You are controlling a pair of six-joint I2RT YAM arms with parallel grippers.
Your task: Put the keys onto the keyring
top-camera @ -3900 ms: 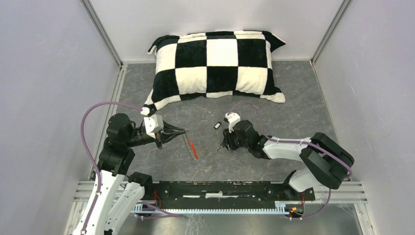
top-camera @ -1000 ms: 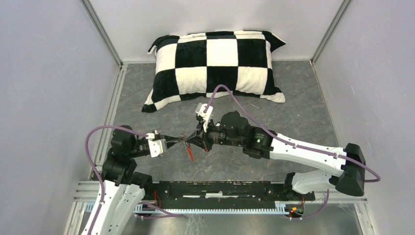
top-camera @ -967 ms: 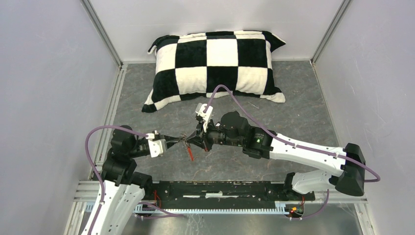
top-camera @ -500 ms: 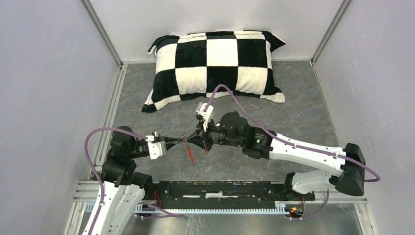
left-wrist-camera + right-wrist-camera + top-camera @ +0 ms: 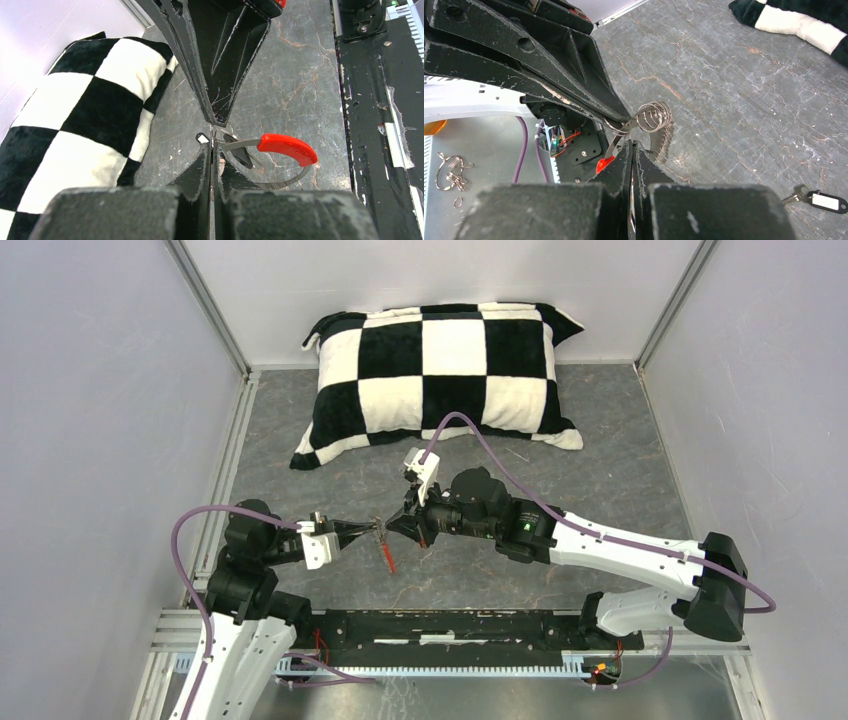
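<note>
My left gripper (image 5: 374, 528) is shut on the wire of the keyring (image 5: 386, 552), whose red sleeve hangs just below. In the left wrist view its shut tips (image 5: 211, 145) pinch the wire, the red sleeve (image 5: 287, 148) curves off to the right, and a dark key head (image 5: 243, 156) sits beside them. My right gripper (image 5: 394, 527) meets it tip to tip, shut, with a thin metal sliver between its fingers (image 5: 631, 145). The keyring's wire coils (image 5: 654, 116) stand right at its tips. A second key (image 5: 811, 197) with a black tag lies on the table.
A black-and-white checked pillow (image 5: 440, 370) lies at the back of the grey table. The black base rail (image 5: 450, 625) runs along the near edge. Loose wire rings (image 5: 449, 170) lie on the metal shelf beyond the rail. Walls close in left and right.
Since the earliest frame my right arm has left the table and come over to the left gripper's tips. In the last second both grippers only shifted slightly, still tip to tip.
</note>
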